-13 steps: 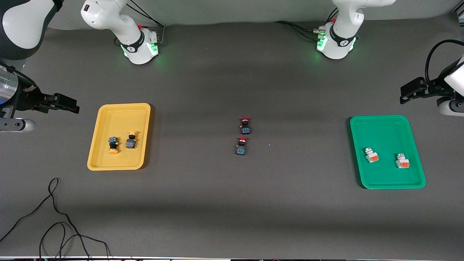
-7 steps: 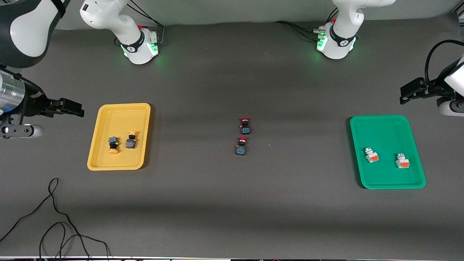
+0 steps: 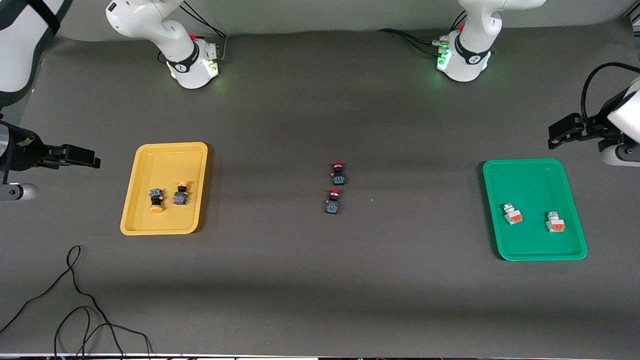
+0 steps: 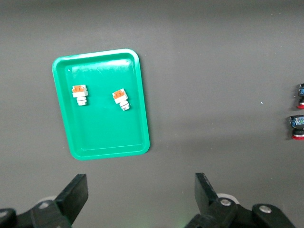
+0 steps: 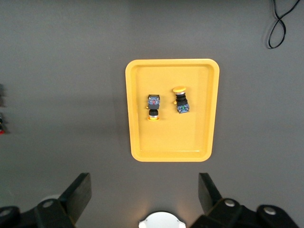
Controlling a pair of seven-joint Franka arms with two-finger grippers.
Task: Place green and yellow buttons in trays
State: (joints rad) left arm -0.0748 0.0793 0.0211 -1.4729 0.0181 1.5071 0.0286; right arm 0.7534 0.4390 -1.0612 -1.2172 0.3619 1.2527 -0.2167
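The yellow tray (image 3: 165,150) holds two dark-bodied buttons with orange-yellow caps (image 3: 156,200) (image 3: 181,193); the right wrist view shows the tray (image 5: 166,142) and both buttons (image 5: 153,107) (image 5: 181,100). The green tray (image 3: 530,167) holds two white-grey buttons with orange blocks (image 3: 512,214) (image 3: 555,222); the left wrist view shows the tray (image 4: 104,135) and both buttons (image 4: 79,94) (image 4: 121,99). My right gripper (image 3: 75,156) (image 5: 145,190) is open and empty, raised beside the yellow tray at the table's end. My left gripper (image 3: 565,131) (image 4: 141,190) is open and empty, raised beside the green tray.
Two dark-bodied buttons with red caps (image 3: 338,173) (image 3: 333,201) lie mid-table, between the trays. A black cable (image 3: 75,300) loops near the front edge at the right arm's end. The arm bases (image 3: 192,65) (image 3: 462,60) stand along the back.
My right gripper moved toward the yellow tray, then drew back toward the table's end. My left gripper shifted slightly. The buttons and trays have not moved.
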